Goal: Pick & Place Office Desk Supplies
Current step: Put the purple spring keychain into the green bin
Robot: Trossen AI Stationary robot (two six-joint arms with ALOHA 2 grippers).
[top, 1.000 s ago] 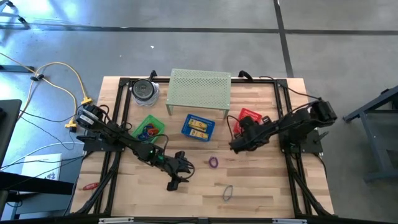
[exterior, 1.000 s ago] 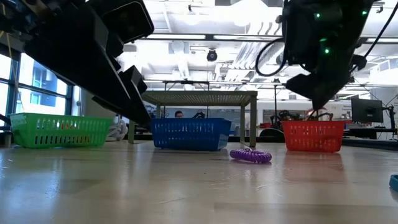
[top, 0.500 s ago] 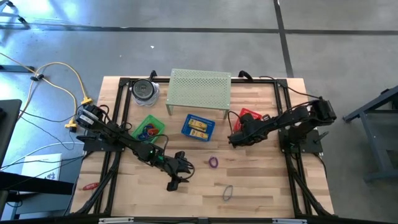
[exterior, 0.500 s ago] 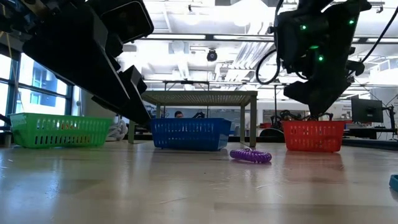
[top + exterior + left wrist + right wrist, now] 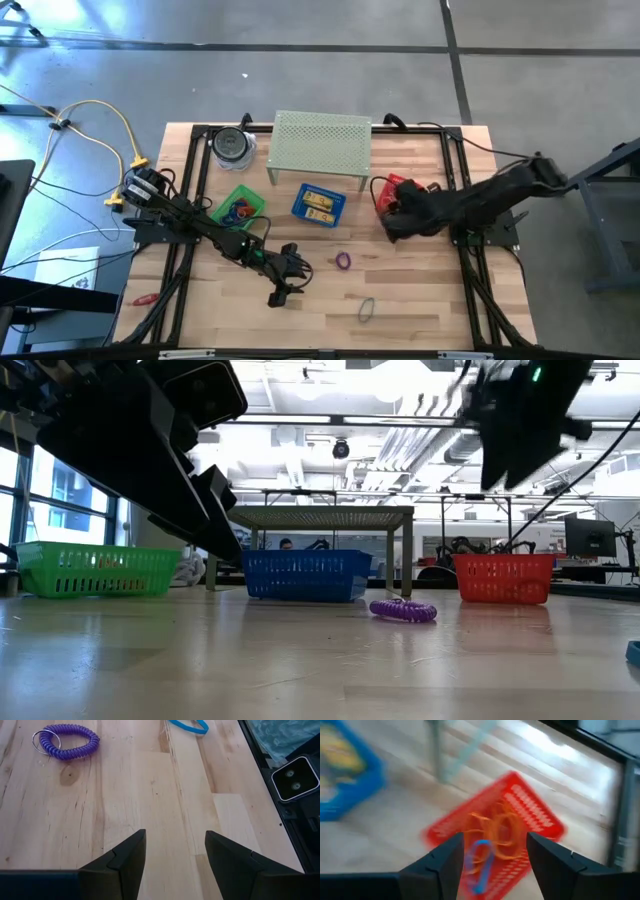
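Note:
My right gripper stands open above the red basket at the table's right. Orange band loops lie in that basket, and a blue loop shows there between the fingers, touching neither; the picture is blurred. My left gripper hovers open over bare wood near the table's middle. A purple coil loop lies flat on the table just beyond it. A blue band lies toward the near edge.
A green basket with coloured loops and a blue basket with yellow blocks stand left of the red one. Behind them are a perforated green shelf and a round container. A black frame borders the table.
My right gripper has risen above the red basket, with hardly any sideways move. My left gripper and the loose loops on the table have kept still.

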